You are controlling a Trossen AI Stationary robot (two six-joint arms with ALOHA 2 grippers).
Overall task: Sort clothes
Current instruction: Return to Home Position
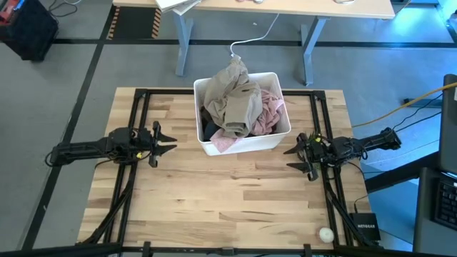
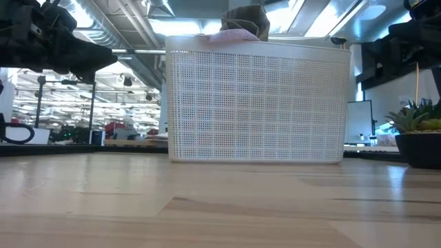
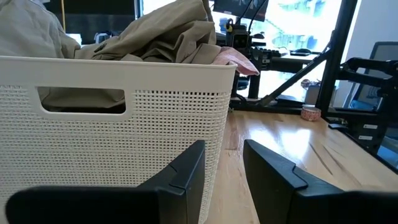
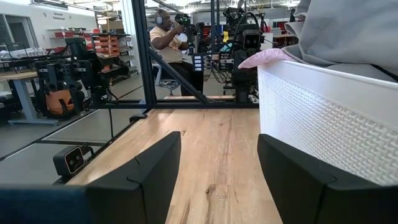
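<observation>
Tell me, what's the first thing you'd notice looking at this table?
The white bin at the back middle of the wooden table grabs the eye, stuffed so full that the khaki-beige garment heaps above its rim, with the pale pink garment beside it. Next you would notice the two dark arms, the left gripper and the right gripper, waiting on either side of the bin with open fingers, holding nothing.

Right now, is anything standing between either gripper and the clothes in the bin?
Only the white bin's own walls. The clothes are heaped above its rim, reachable from above. The left gripper and right gripper, both open, flank the bin over bare table.
</observation>
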